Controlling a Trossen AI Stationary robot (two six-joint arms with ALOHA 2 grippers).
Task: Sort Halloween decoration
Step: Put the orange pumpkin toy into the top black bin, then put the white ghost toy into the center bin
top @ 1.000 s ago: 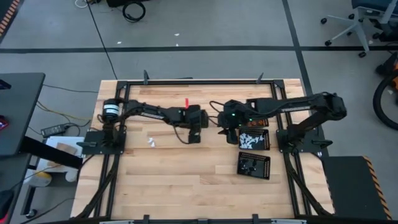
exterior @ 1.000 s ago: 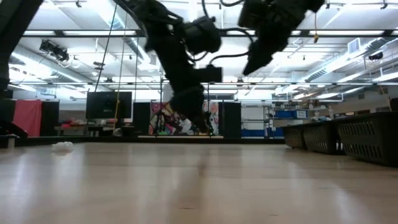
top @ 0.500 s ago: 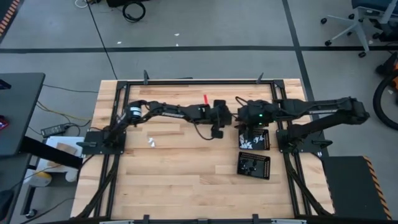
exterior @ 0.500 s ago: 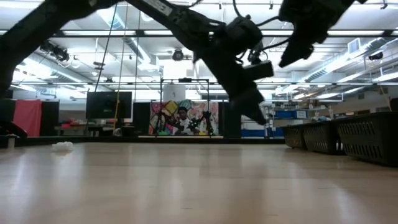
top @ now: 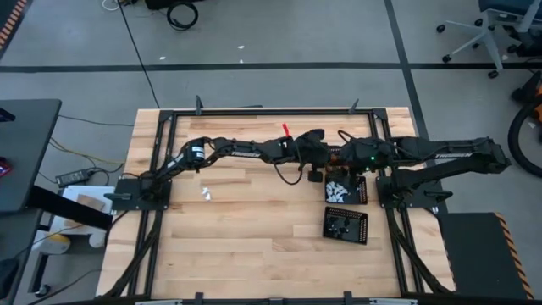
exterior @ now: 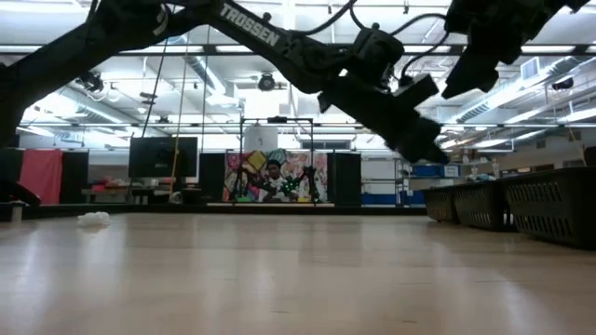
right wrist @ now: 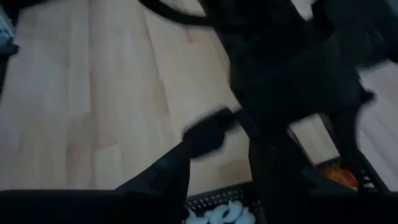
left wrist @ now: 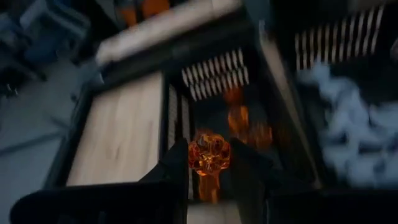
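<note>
Arm lettering: the word "TROSSEN" is read in white capitals on the dark arm link crossing the top of the low view.
Other arm in the low view: no lettering can be read.
High view: no text, number or sign can be made out on the table, the trays or the floor.
Wrist views: nothing legible is shown.
Room behind the table: a colourful panel is seen, but no words on it can be read.
</note>
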